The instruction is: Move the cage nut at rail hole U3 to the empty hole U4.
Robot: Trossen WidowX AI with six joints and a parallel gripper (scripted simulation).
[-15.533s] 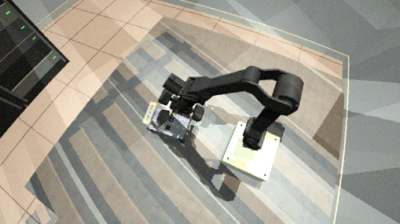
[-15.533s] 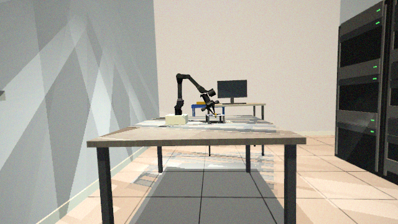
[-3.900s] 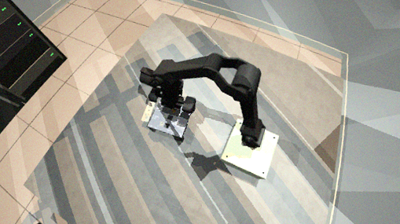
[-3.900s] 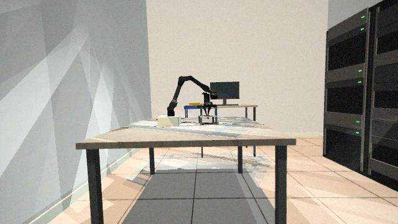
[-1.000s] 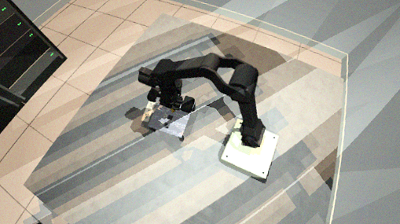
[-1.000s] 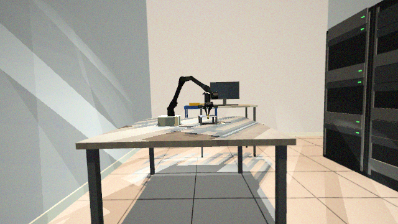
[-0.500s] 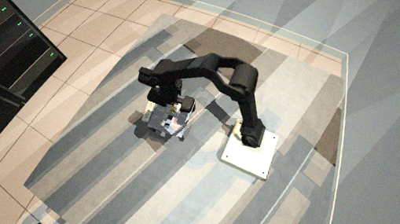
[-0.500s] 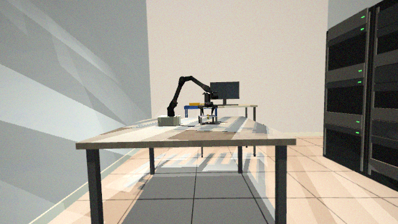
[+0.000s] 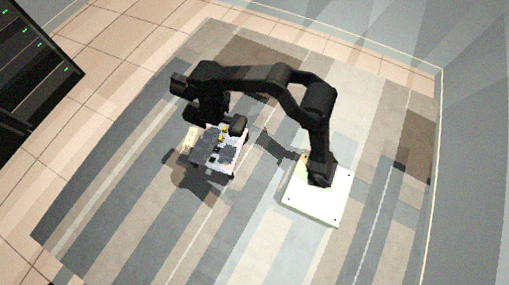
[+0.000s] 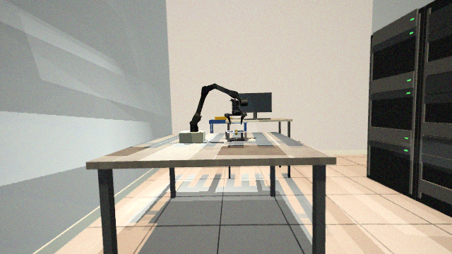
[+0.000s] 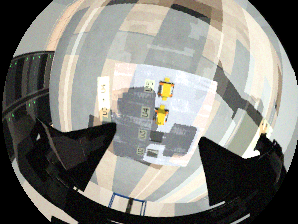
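From here I see dark server racks with green lights; left of them in the exterior view, a monitor stands before a pale wall.
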